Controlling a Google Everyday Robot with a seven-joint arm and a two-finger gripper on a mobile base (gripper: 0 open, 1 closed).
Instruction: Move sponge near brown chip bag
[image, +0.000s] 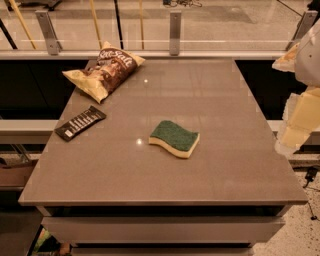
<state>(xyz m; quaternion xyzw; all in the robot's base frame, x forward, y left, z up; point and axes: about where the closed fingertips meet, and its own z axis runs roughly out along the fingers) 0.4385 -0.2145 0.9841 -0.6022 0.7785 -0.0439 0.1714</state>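
Sponge centre-table — gripper far right

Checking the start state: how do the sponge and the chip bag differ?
The sponge is green on top over pale yellow foam; the chip bag is brown with white lettering and yellow ends. The chip bag is larger than the sponge. The sponge lies mid-table; the chip bag lies near the far left corner. Both rest flat on the table; the gripper hangs beyond its right edge, touching neither.
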